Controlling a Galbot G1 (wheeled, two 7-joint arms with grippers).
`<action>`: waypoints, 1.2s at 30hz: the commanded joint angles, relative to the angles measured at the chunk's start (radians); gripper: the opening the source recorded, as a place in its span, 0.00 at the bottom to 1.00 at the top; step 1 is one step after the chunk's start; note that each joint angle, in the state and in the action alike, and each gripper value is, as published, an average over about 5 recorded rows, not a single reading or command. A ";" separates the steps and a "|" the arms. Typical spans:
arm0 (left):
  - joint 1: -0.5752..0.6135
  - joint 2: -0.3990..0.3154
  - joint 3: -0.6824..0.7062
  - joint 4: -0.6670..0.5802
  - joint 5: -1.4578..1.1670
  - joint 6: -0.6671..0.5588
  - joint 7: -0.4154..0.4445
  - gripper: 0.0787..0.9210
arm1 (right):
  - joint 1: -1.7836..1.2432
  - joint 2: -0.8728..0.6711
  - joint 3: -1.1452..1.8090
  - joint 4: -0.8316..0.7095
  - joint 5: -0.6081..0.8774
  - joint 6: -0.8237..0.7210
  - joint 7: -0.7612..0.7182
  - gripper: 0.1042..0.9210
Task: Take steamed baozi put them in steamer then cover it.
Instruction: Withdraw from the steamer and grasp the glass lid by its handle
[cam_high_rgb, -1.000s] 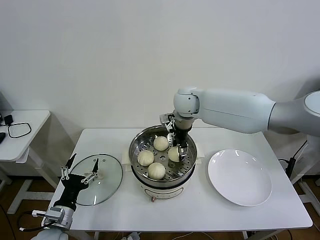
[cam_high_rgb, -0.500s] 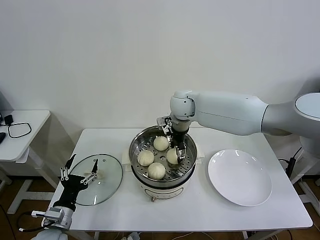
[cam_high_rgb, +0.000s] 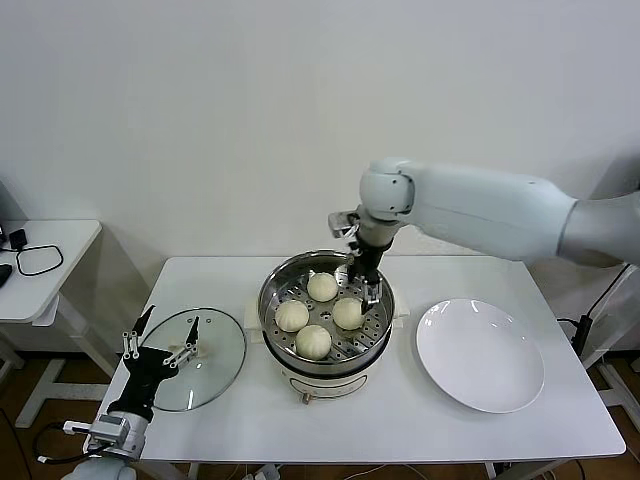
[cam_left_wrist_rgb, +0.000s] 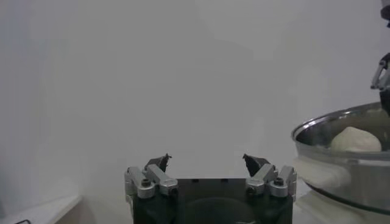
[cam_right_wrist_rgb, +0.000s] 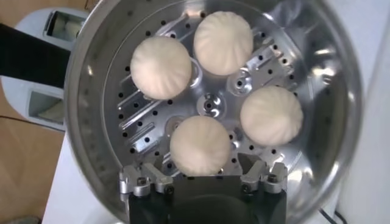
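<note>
Four off-white baozi (cam_high_rgb: 322, 287) lie on the hole-dotted tray inside the steel steamer (cam_high_rgb: 270, 300). The right wrist view shows them from above (cam_right_wrist_rgb: 161, 67), on the tray (cam_right_wrist_rgb: 207, 106). My right gripper (cam_high_rgb: 368, 288) hangs open and empty just above the right-hand baozi (cam_high_rgb: 347, 313). In its own view the gripper (cam_right_wrist_rgb: 204, 161) stands over that baozi (cam_right_wrist_rgb: 200, 145) with a finger on each side. The glass cover (cam_high_rgb: 215, 350) lies flat on the table left of the steamer. My left gripper (cam_high_rgb: 160, 338) is open above the cover's near left part; in its own view (cam_left_wrist_rgb: 207, 161) it holds nothing.
A large white plate (cam_high_rgb: 480, 355) lies right of the steamer. The steamer stands on a white base (cam_high_rgb: 325, 385) at the table's middle. A small side table (cam_high_rgb: 40, 260) with a black cable stands at far left. The left wrist view shows the steamer's side (cam_left_wrist_rgb: 347, 182).
My right gripper has risen from around the right-hand baozi, which stays on the tray. The right arm has lifted slightly. The left arm has not moved.
</note>
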 joint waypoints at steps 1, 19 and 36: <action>0.008 0.018 0.004 -0.053 -0.027 0.090 0.025 0.88 | -0.106 -0.281 0.323 0.084 0.006 0.017 0.009 0.88; -0.017 0.041 0.098 -0.061 0.084 0.051 -0.043 0.88 | -1.241 -0.466 1.432 0.390 0.254 0.393 1.064 0.88; -0.012 0.042 0.119 -0.015 0.125 -0.052 -0.115 0.88 | -1.992 -0.037 1.865 0.653 0.024 0.650 1.314 0.88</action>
